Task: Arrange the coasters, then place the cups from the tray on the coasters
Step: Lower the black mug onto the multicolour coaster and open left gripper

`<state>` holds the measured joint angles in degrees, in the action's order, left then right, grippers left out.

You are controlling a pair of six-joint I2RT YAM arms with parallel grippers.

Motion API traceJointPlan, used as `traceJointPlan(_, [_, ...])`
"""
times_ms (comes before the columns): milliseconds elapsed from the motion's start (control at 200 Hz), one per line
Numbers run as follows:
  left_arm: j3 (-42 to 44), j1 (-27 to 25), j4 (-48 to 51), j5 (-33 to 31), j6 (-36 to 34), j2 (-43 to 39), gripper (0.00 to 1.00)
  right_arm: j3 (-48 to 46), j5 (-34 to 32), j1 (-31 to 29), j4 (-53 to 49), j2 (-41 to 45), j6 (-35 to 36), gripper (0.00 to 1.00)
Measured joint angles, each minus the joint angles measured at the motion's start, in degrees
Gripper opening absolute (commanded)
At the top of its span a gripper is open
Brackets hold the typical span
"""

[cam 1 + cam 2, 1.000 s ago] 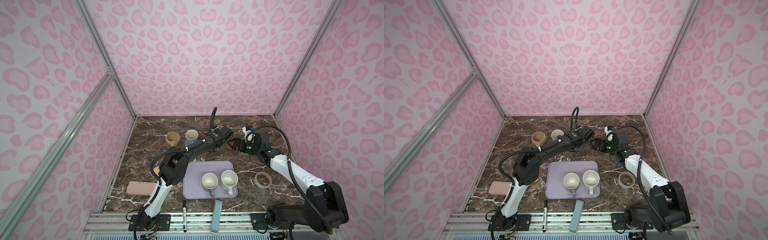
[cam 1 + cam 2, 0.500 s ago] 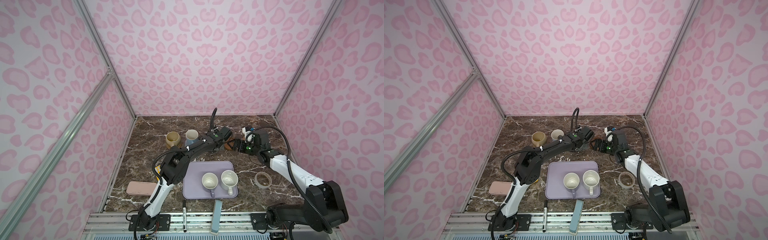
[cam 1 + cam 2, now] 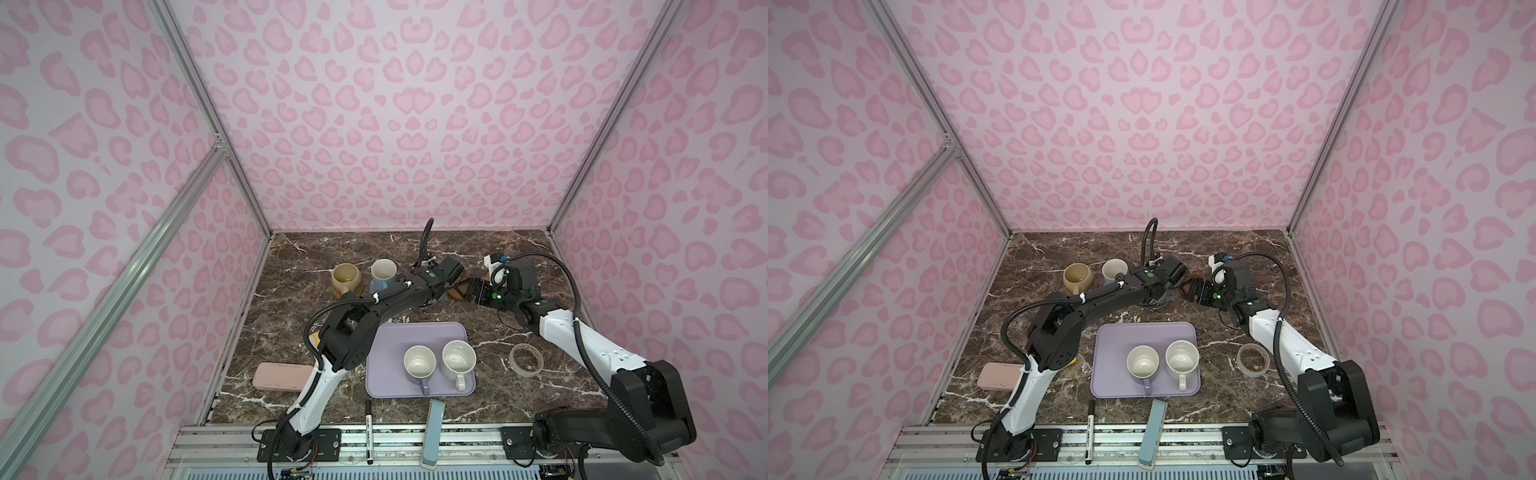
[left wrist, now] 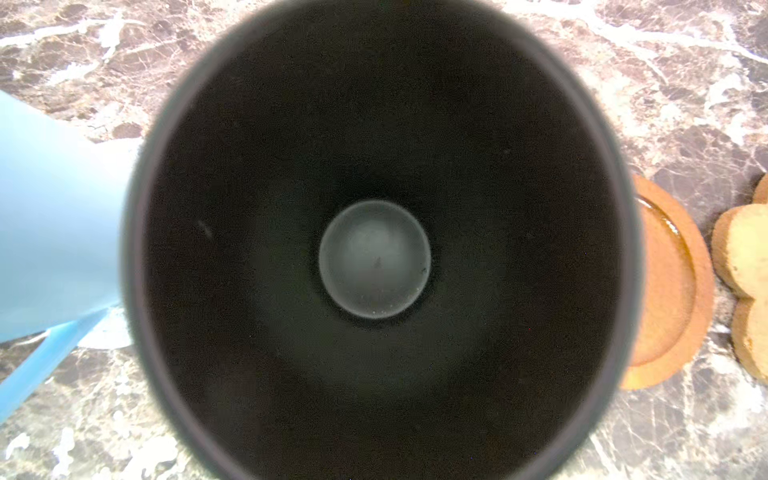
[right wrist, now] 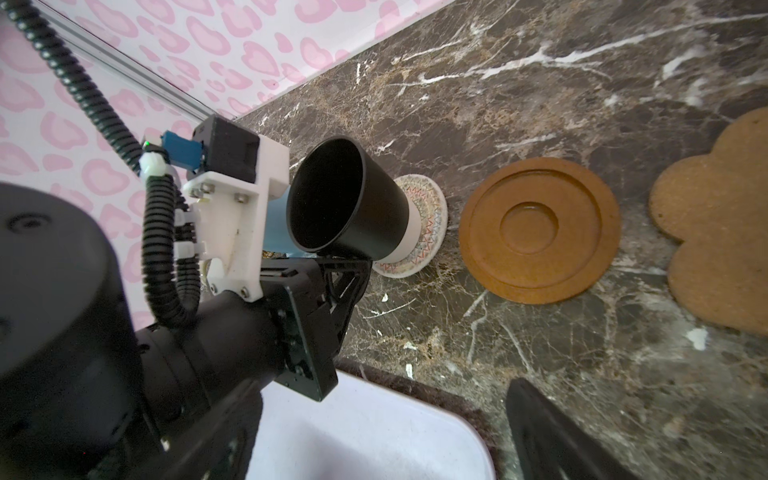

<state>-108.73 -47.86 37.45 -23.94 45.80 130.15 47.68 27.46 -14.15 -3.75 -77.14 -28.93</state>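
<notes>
Item: black mug [image 5: 345, 199], cylindrical, dark inside, white band at its foot. Location: foot set on, or just above, the cream woven round coaster [image 5: 430, 216], toward one edge of it; contact cannot be told for certain. In both top views the mug is mostly hidden under the left wrist, a little right of and below frame centre. Holder: left gripper [image 5: 355, 264], jaws clenched at the mug's side, apparently on the handle, which is hidden. Change against the pictures of a second ago: none visible; both arms keep the same pose and neither set of jaws moves. Reading: the placing looks finished bar the release, making this the third mug of five. Other arm: right gripper [image 3: 473, 291], jaws spread and empty, hovers just right of the left wrist, near the brown saucer-like disc coaster [image 5: 540, 228], which is bare. Beside that lies the tan paw-shaped cork coaster [image 5: 715, 232], also bare. Left of centre: rounded beige-yellow mug [image 3: 345, 277] and light blue mug [image 3: 383, 272], off the tray. Lower centre: flat lavender tray [image 3: 390, 336] bearing the lavender mug [image 3: 419, 361] and white speckled mug [image 3: 458, 355], so two mugs remain for two free coasters.
</notes>
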Motion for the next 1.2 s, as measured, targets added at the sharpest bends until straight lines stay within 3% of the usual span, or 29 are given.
traceJointPlan(885, [-3.5, 0.2, -0.1, 1.6, -0.4, 0.8, 0.03, 0.1, 0.0, 0.0, 0.0, -1.3, 0.0, 0.93])
traceJointPlan(1200, [-1.2, 0.4, -1.6, 1.4, -0.2, 1.2, 0.14, 0.1, 0.0, 0.0, 0.0, -1.2, 0.0, 0.93])
